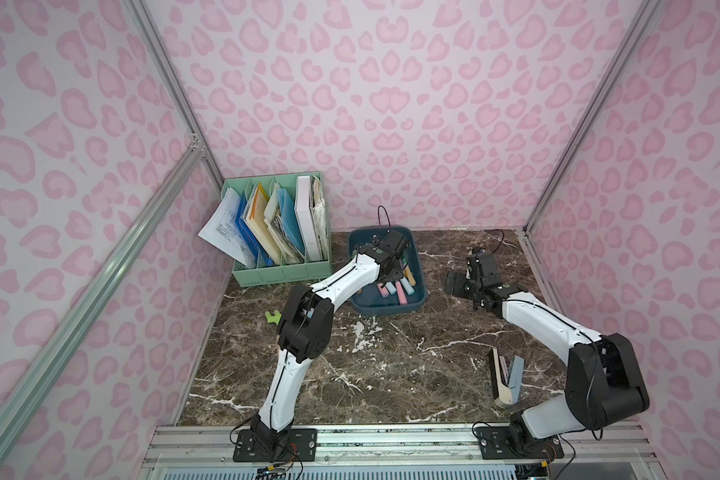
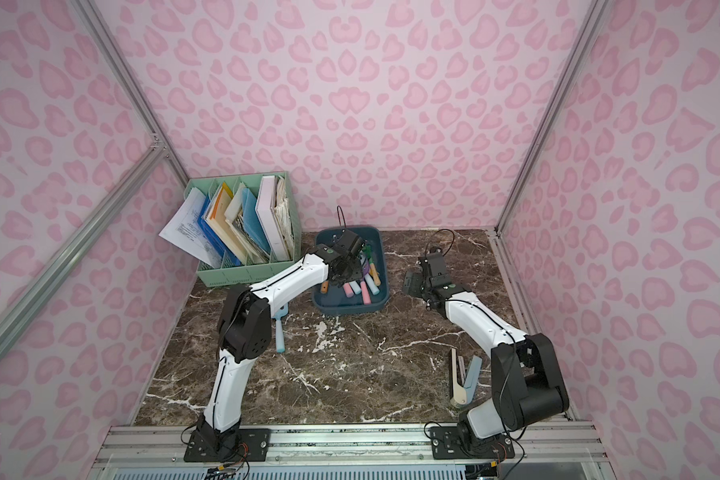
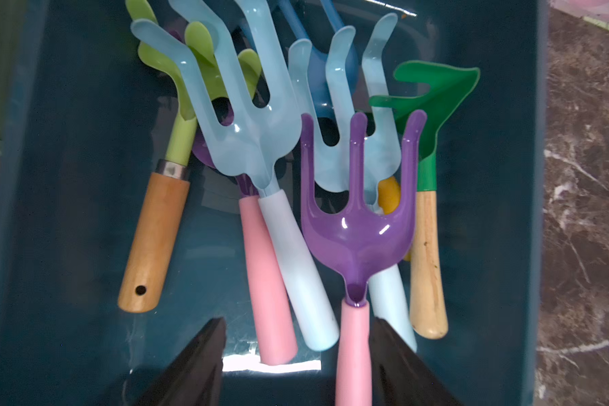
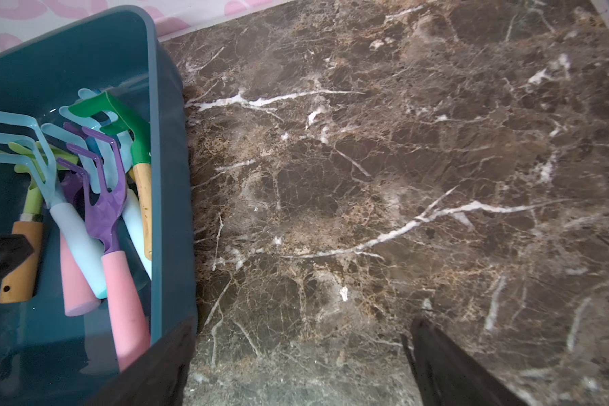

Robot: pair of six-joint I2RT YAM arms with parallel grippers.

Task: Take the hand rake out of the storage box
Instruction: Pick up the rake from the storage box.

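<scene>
Now our left pincer (image 3: 297,323) hangs low inside the box (image 1: 387,311) at the worktop's (image 1: 391,365) far edge, jaws part open and gripping nothing. Atop the heaped tools (image 3: 261,140), the purple rake (image 3: 354,242) lies toward the box's right wall with its tines toward the far wall. Its pink handle (image 3: 353,351) runs back between our jaws, close beside one finger (image 3: 401,358). We judge that our jaws must go lower before closing on it. Our right pincer (image 4: 301,323), wide open, hovers over bare worktop right of the box, farther off.
</scene>
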